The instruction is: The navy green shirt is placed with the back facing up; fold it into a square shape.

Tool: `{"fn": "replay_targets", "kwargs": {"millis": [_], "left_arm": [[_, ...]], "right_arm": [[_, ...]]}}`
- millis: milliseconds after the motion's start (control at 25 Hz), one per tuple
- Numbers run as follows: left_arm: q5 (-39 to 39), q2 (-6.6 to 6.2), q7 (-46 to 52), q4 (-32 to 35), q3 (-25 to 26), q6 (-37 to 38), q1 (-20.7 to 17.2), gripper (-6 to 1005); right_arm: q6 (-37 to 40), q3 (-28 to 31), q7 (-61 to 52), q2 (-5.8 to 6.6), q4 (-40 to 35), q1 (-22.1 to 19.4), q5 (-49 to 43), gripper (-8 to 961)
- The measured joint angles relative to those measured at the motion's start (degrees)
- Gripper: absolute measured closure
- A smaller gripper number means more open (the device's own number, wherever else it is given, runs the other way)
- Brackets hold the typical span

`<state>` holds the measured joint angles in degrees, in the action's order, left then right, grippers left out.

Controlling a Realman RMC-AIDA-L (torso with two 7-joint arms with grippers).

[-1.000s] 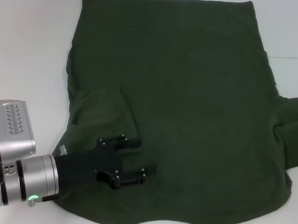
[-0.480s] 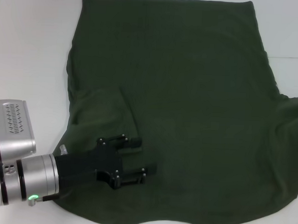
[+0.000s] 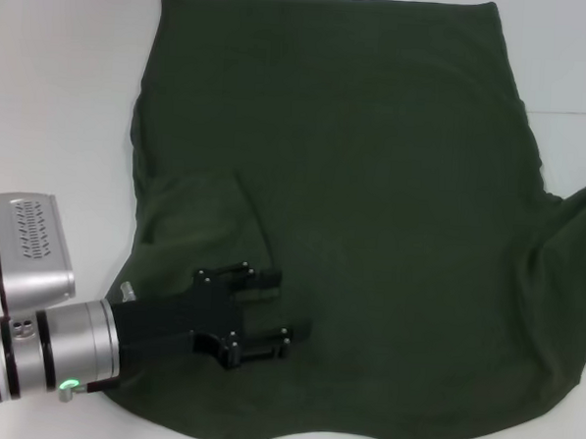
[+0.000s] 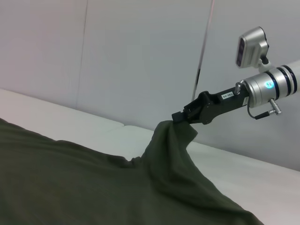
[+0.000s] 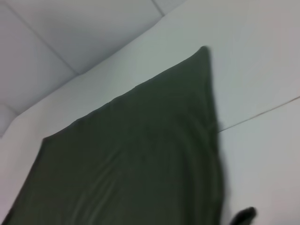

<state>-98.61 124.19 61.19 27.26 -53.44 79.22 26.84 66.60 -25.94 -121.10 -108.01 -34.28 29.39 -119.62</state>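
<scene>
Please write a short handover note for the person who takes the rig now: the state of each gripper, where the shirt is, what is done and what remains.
Left gripper: open, low over the shirt's near left part, holding nothing.
Right gripper: out of the head view; the left wrist view shows it shut on the shirt's right sleeve, lifted off the table.
Navy green shirt: spread on the white table, body mostly flat.
Done: the left sleeve lies folded in over the body.
Left: probably bring the raised right sleeve in over the body, then fold the body into a square.
</scene>
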Motion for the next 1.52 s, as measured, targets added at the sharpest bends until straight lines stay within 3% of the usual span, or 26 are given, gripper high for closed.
{"fn": "replay_targets", "kwargs": {"millis": [280,640,880,1080,1520], "left_arm": [[0.0,0.0,0.07,-0.19,0.46,-0.38,0.21,234],[0.65,-0.04,0.07,-0.65,0.7,-1.41,0.45,234],[0.7,-0.09,0.07,-0.73,0.7,-1.77,0.64,234],[0.71,-0.09,0.07,-0.73,0.7,-1.91,0.76,234],[0.7,-0.06,0.07,-0.72,0.7,-2.51,0.9,233]], "right_arm": [[5.13,-2.66,-0.42,-0.9,0.0,2.64,0.04,909],[4.34,-9.22,-0.69,-3.92,0.59,7.81,-0.03,908],[4.03,-12.9,-0.37,-5.21,0.25,9.1,-0.09,909],[4.8,-12.61,-1.24,-4.48,-0.19,8.23,0.21,781],[4.69,-12.47,-8.19,-1.81,-2.29,3.16,-0.58,303]]}}
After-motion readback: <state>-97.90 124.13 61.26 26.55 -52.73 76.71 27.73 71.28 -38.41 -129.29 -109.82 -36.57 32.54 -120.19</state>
